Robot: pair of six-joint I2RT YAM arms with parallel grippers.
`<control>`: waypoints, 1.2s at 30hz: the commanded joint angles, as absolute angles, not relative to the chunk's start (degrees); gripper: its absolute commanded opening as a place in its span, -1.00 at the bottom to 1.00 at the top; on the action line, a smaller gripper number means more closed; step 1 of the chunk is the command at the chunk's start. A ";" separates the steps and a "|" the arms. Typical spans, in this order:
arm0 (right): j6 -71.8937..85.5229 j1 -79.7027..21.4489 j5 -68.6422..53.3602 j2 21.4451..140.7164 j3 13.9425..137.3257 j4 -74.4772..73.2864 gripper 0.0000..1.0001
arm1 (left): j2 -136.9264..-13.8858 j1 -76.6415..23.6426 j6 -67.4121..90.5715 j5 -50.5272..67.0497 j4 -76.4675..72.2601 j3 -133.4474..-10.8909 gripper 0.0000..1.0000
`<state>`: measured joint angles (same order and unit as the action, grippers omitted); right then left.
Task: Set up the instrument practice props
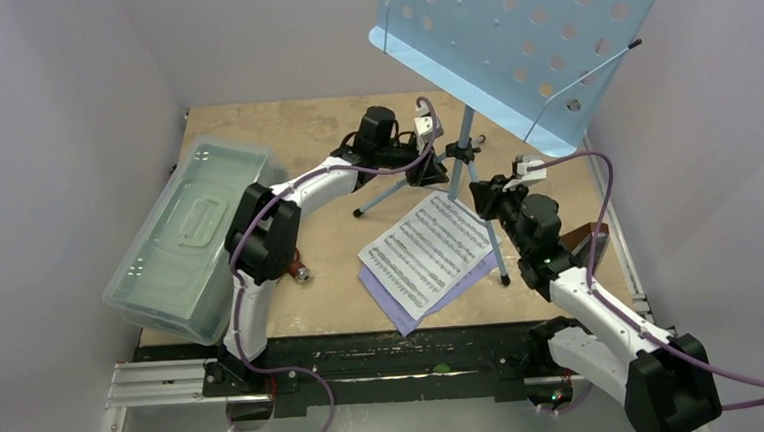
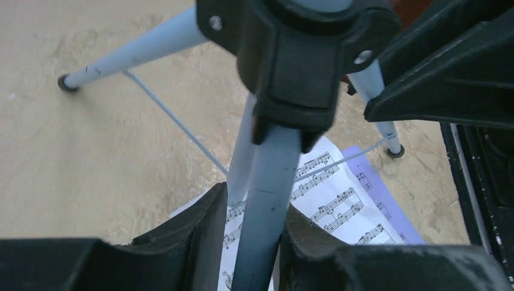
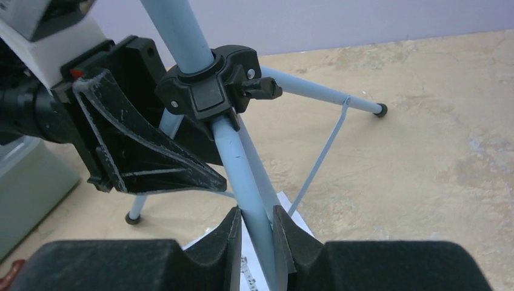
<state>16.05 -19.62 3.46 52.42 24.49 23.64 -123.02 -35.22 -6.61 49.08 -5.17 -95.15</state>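
Observation:
The light-blue music stand stands on its tripod at the back right, its perforated desk (image 1: 527,37) tilted high above the table. My left gripper (image 2: 257,213) sits round the pole (image 2: 267,200) just under the black collar (image 3: 209,91). It is open: its right finger touches the pole, with a gap on the left. My right gripper (image 3: 256,213) is shut on the same pole. White sheet-music pages (image 1: 428,248) lie flat over a lilac page (image 1: 404,315) between the legs. The brown metronome (image 1: 596,241) is mostly hidden behind my right arm.
A large clear plastic lidded box (image 1: 184,238) lies tilted at the table's left edge beside my left arm. Tripod feet (image 3: 380,110) spread over the wood table top (image 1: 283,132). Lilac walls close in on both sides, and a black rail (image 1: 367,362) runs along the near edge.

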 commanded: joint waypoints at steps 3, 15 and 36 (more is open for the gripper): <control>30.30 -22.62 4.52 53.66 24.07 20.18 -1.00 | -120.85 -31.69 2.98 29.55 -1.92 -88.06 0.06; 38.99 -27.61 12.01 55.36 26.97 16.64 -1.00 | -95.31 -31.50 19.12 21.62 -9.39 -69.03 0.78; 21.43 -22.94 1.00 50.85 37.48 5.99 0.54 | -82.57 -54.84 38.93 -6.40 -37.69 -41.92 0.68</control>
